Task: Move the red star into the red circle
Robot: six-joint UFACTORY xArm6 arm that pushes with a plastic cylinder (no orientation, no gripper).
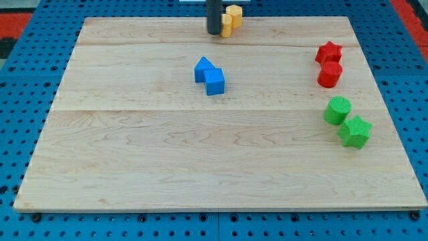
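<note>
Right of frame: red star (328,52) touches red circle (330,74); we judge the task done. Top centre: my tip (214,32), no gripper, beside yellow blocks (231,19).

A single straight dark rod enters from the view's top edge, a little left of centre, and hangs upright with no visible tilt. Only its lower stretch shows (the arm above is cut off by the frame). My tip (214,33) is the rod's rounded lower end, sitting close to the view's top, down at surface level.
</note>
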